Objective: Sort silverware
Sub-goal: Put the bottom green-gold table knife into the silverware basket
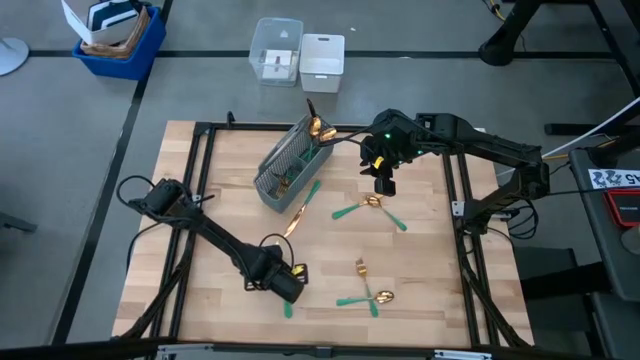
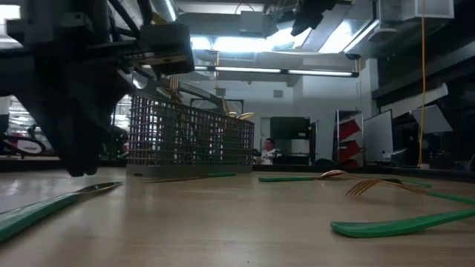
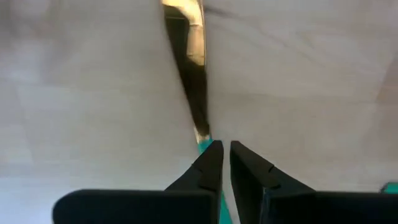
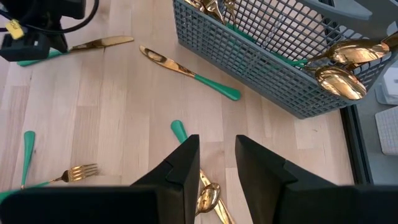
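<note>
The silverware lies scattered on the wooden table. A knife (image 1: 272,243) with a gold blade and a teal handle lies near the front left, and my left gripper (image 1: 287,287) is shut just above it, not gripping it. My right gripper (image 1: 385,186) hangs open and empty above a crossed spoon and fork (image 1: 372,203), just right of the grey mesh caddy (image 1: 290,165). The caddy holds several pieces, and two gold spoon bowls (image 4: 339,81) lean out over its rim. Another knife (image 4: 186,70) lies flat beside the caddy. My left gripper hovers over the knife's teal handle (image 3: 204,144) with its two fingers closed and empty, near where the handle meets the gold blade. The fingers come from above, slanting along the knife. The knife (image 2: 44,206) lies flat on the table.
A fork (image 1: 360,268) and a spoon (image 1: 383,296) with teal handles lie near the front centre. A black frame (image 1: 200,150) borders the table. Beyond the far edge stand a clear box (image 1: 277,50), a white box (image 1: 322,60) and a blue bin (image 1: 115,45).
</note>
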